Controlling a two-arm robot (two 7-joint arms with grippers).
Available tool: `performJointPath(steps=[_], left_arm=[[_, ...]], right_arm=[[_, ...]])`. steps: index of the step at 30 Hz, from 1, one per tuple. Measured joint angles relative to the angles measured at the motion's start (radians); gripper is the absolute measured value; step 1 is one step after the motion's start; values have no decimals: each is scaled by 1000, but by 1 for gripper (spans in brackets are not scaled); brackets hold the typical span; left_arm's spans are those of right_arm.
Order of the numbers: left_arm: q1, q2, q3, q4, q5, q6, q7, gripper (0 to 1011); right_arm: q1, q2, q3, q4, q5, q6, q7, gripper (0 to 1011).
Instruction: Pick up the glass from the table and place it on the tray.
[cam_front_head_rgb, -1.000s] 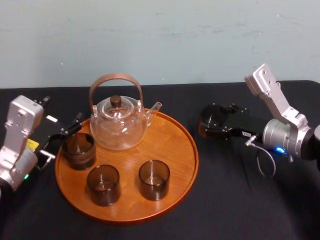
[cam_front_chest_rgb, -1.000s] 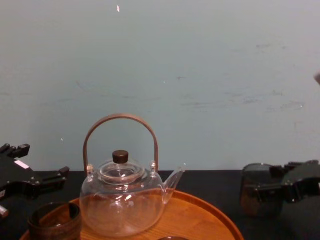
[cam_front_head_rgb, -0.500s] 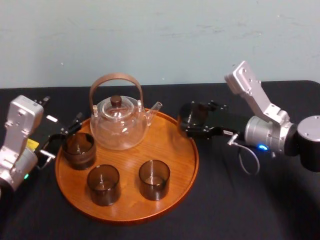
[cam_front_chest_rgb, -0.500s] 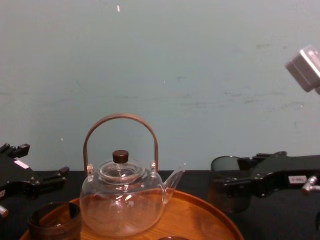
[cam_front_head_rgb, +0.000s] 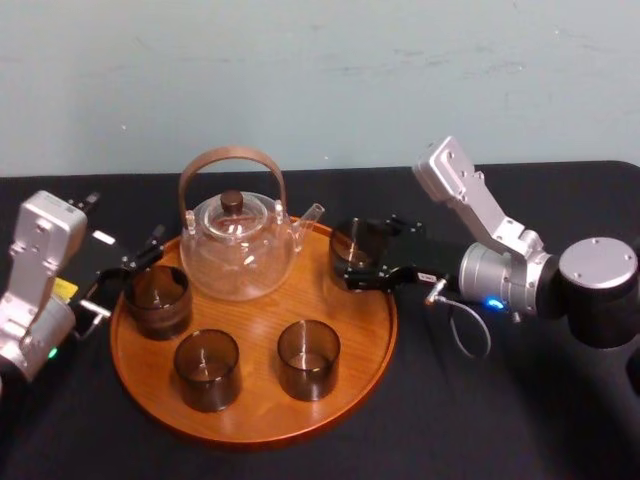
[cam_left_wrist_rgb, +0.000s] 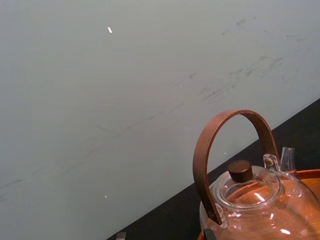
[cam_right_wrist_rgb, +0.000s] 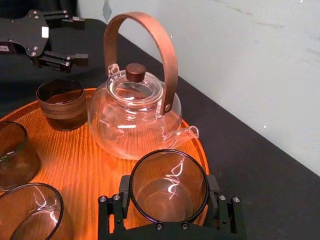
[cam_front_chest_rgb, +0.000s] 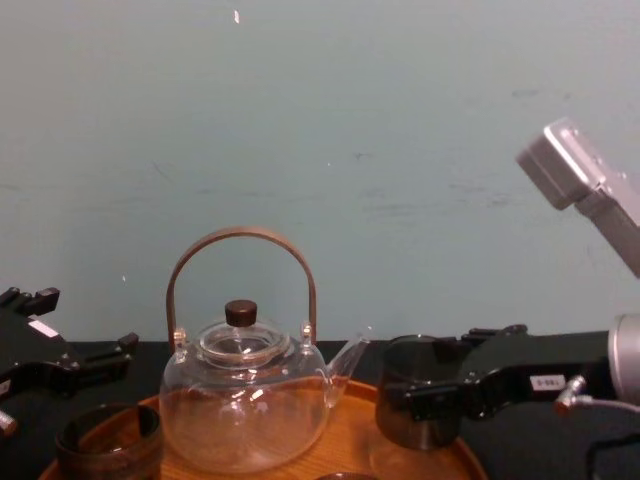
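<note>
A table (cam_front_head_rgb: 470, 420) draped in black cloth stands against a pale blue-green wall (cam_front_head_rgb: 320, 70). On it lies the tray (cam_front_head_rgb: 255, 318), round, orange-brown wood with a low raised rim, the widest thing here; the rim would hold the glassware together if the tray were carried.

At the back of the tray stands a clear glass teapot (cam_front_head_rgb: 238, 250) with an arched brown handle and a dark knob on its lid, its spout (cam_front_head_rgb: 312, 213) aimed toward the robot's right. Three smoky-grey tumblers (cam_front_head_rgb: 207, 370) already stand upright on the wood: one at the left rim and two side by side at the front. That leaves bare wood on the right, which seems to be why the arm comes in there.

The right arm reaches in from the right, and the right gripper (cam_front_head_rgb: 358, 258) clasps the glass (cam_right_wrist_rgb: 169, 185) with one black finger on each side of its wall. The glass is upright, mouth up, over the tray's far right part, just inside the rim and just beside the teapot's spout without touching it. Holding it by the sides keeps it level and leaves its base free to be set down. From the chest view the base looks very near the wood; whether it touches cannot be told.

The left gripper (cam_right_wrist_rgb: 82, 39) waits with its fingers spread, holding nothing, at the tray's left edge just beside the leftmost tumbler, clear of the right arm's path.
</note>
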Motion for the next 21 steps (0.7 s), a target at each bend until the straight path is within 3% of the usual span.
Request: performJointPath(steps=[21], left_arm=[[0,0,0,0,0,0,0,1001]], right_arm=[[31,-52,-35,108,-18,-32,8,907]])
